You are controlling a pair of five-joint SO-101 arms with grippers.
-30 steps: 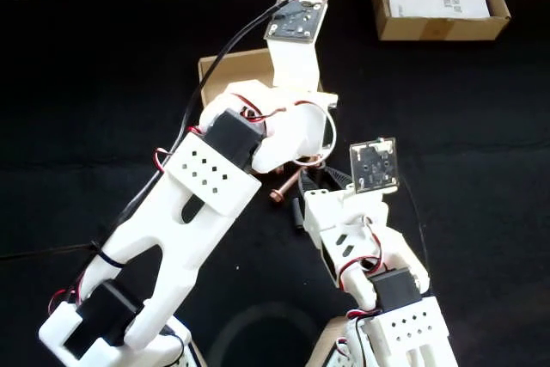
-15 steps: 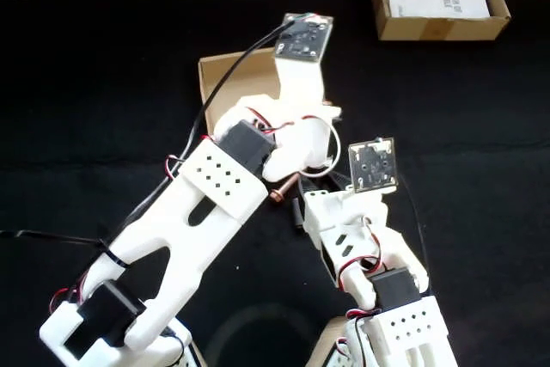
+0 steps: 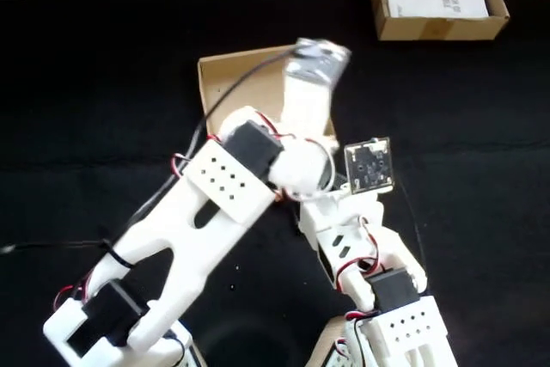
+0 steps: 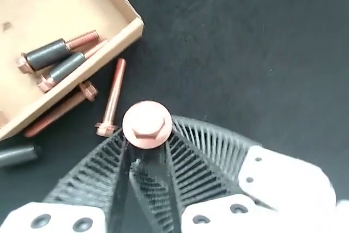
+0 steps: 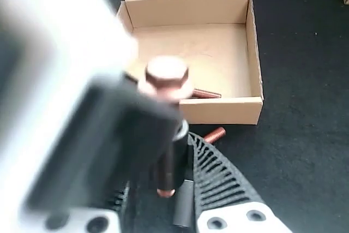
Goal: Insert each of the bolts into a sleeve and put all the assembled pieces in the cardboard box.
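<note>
Gripping a sleeve [image 5: 184, 208], the right gripper [image 5: 175, 159] seems to steady it for mating; just beyond, the left gripper [image 4: 146, 144] clenches a bolt [image 4: 147, 125] already in the sleeve; farther off, the cardboard box [image 5: 226, 110] holds two assembled pieces [image 4: 50, 53].

I count two assembled pieces [image 4: 52, 53] inside the cardboard box [image 4: 32, 4], two bare bolts [image 4: 112, 94] lying just outside its wall, a third bolt [image 4: 147, 125] head-on near them, and one empty sleeve [image 4: 15, 155] beside the box.
</note>
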